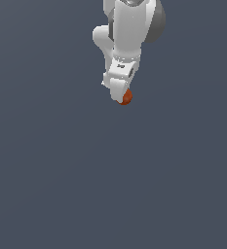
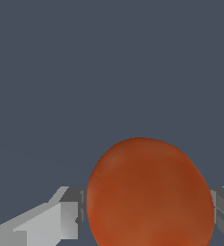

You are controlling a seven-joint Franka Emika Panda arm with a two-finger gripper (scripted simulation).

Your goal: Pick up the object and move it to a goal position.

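Note:
The object is a small rounded orange-red ball (image 1: 126, 97). In the exterior view it peeks out at the lower tip of my white gripper (image 1: 122, 97), which comes down from the top of that view. In the wrist view the ball (image 2: 149, 194) fills the space between my two grey fingers (image 2: 65, 214), and both fingers touch its sides. My gripper (image 2: 149, 211) is shut on the ball. Most of the ball is hidden behind the gripper in the exterior view.
A plain dark blue-grey surface (image 1: 110, 185) fills the background of both views. No goal marker or other object shows.

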